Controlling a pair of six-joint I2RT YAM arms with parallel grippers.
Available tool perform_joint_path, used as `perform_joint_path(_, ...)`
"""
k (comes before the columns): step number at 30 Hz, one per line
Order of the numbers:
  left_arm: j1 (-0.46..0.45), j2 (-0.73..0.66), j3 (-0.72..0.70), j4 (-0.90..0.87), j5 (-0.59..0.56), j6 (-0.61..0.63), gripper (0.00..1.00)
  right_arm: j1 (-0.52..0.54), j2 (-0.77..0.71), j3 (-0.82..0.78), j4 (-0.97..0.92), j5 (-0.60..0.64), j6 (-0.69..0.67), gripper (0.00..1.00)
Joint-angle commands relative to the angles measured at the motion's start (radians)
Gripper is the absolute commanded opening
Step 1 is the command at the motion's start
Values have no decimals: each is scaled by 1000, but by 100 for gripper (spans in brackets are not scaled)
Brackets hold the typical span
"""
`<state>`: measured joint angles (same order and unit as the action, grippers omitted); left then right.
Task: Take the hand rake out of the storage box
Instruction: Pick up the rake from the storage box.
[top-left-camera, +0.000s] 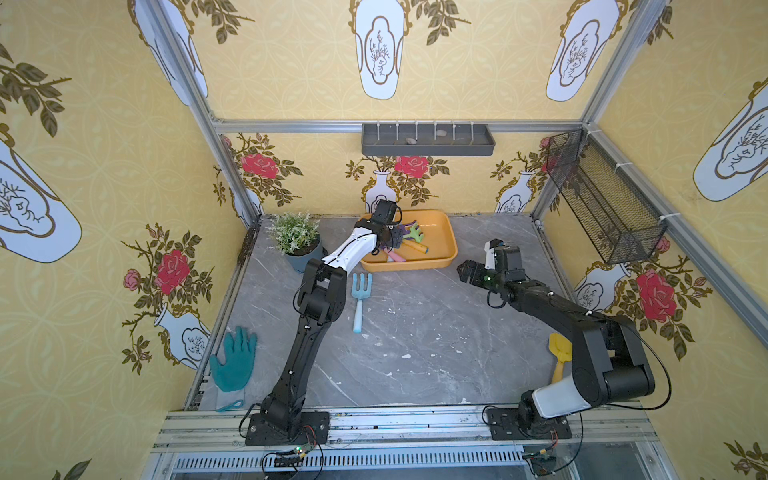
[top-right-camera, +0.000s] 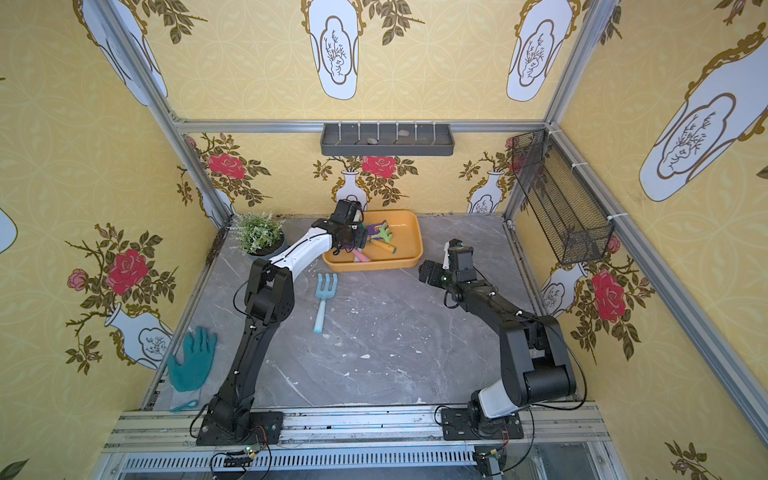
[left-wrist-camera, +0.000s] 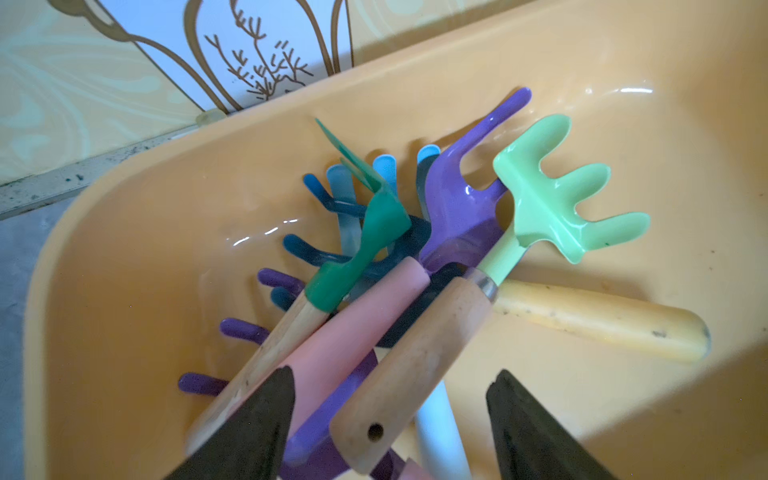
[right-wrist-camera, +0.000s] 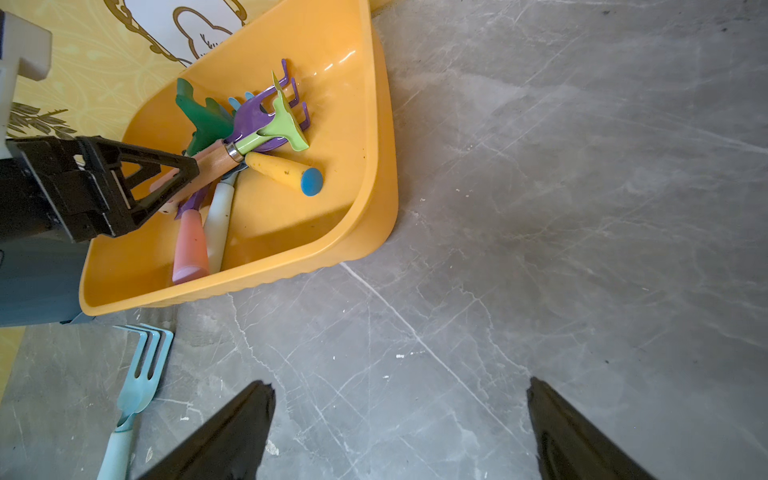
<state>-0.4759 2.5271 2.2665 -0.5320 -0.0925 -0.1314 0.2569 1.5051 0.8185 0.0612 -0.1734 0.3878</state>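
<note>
The orange-yellow storage box (top-left-camera: 451, 249) (top-right-camera: 417, 249) sits at the back of the table and holds a pile of several hand tools. On top lies a light green hand rake (left-wrist-camera: 552, 199) (right-wrist-camera: 286, 124) with a wooden handle (left-wrist-camera: 415, 365). My left gripper (left-wrist-camera: 395, 374) (top-left-camera: 395, 237) is down in the box, open. That wooden handle lies between its fingers, and a gap shows on one side. A pink handle (left-wrist-camera: 353, 332) touches the other finger. My right gripper (right-wrist-camera: 401, 384) (top-left-camera: 467, 272) hangs open over bare table to the right of the box, with nothing in it.
A light blue fork (top-left-camera: 360, 297) lies on the table in front of the box. A potted plant (top-left-camera: 295, 239) stands left of it. A teal glove (top-left-camera: 233, 359) is front left and a yellow trowel (top-left-camera: 559, 353) front right. A mesh basket (top-left-camera: 602, 199) hangs on the right wall.
</note>
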Motion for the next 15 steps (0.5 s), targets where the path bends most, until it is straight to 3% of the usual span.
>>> perform_joint_path(1,-1,11,-1,-30,90,64,74,-1,6,2,22,7,-15,98)
perform_joint_path(5,0,-5,-41,-10,85,77,68,-2,14,3,24,9,-18,98)
perform_joint_path(10,0,1,-29,-22,83,103,55,-2,36,12,22,8,-20,98)
perform_joint_path(15,-1,4,-14,-32,92,128,53,-3,42,14,24,9,-19,97)
